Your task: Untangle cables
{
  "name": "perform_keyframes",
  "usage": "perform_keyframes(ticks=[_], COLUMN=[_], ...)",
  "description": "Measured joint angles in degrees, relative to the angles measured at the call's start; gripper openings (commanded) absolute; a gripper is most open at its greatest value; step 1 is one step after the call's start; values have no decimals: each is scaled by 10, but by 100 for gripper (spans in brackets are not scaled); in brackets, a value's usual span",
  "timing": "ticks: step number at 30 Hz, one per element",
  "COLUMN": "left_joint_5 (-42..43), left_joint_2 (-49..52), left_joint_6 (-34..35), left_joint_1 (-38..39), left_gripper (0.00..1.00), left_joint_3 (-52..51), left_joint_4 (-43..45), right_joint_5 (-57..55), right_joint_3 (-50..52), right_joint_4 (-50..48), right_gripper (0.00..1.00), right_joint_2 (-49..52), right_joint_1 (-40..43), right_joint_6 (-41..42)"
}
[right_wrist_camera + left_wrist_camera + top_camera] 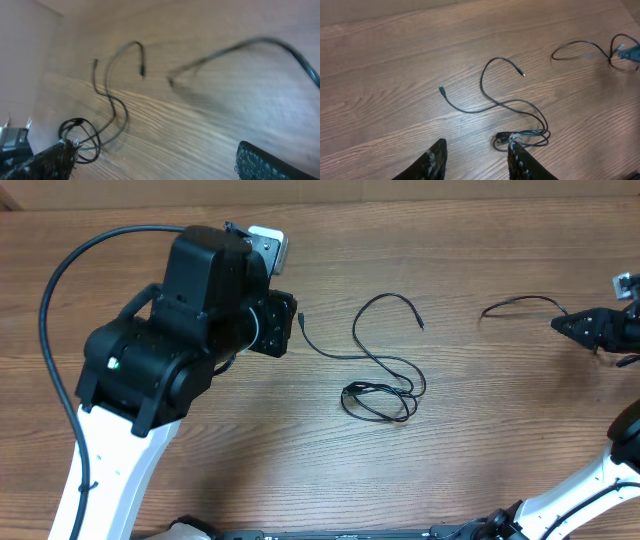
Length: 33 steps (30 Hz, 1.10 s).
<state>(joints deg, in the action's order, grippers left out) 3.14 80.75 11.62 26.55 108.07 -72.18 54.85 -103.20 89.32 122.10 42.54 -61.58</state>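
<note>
Hovering left of the looped cable (385, 370) on the counter (480, 450), the left pincer (476, 146) gapes apart; well right of that cable, the right pincer (155, 150) stands spread too, a second cable (520, 301) at its tip.

The brown wood-grain table (480, 470) is streaked with darker lines. The thin looped black cable (375, 360) is black along its length, with one pale silvery plug tip (522, 74). The second thin black cable (530, 298) is equally dark. The bulky left arm housing (205, 280) is matte black with a small green light (113, 363), and its lower link (110, 460) is white. The left end effector (476, 150) is black with greyish scuffs.
</note>
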Motion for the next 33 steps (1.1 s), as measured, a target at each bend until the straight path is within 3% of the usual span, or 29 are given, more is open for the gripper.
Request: perform_keyframes(ticks=[4, 11, 16, 23, 29, 33], left_joint_5=[0, 0, 3, 2, -35, -51], left_joint_2=[17, 26, 25, -10, -134, -210], left_joint_6=[2, 3, 2, 2, 4, 10], left_joint_1=[0, 0, 0, 0, 0, 0], left_gripper=[34, 30, 25, 24, 35, 40], left_joint_3=[0, 0, 0, 0, 0, 5], left_joint_4=[-1, -2, -3, -30, -63, -92], right_joint_5=[97, 192, 181, 119, 28, -54], right_joint_3=[-2, -68, -132, -145, -145, -147], right_joint_4=[-49, -63, -43, -26, -29, -57], right_gripper=[100, 100, 100, 100, 100, 100], right_joint_2=[0, 0, 0, -12, -61, -99], right_joint_1=[0, -1, -23, -99, -181, -240], right_joint_6=[-21, 52, 73, 82, 110, 170])
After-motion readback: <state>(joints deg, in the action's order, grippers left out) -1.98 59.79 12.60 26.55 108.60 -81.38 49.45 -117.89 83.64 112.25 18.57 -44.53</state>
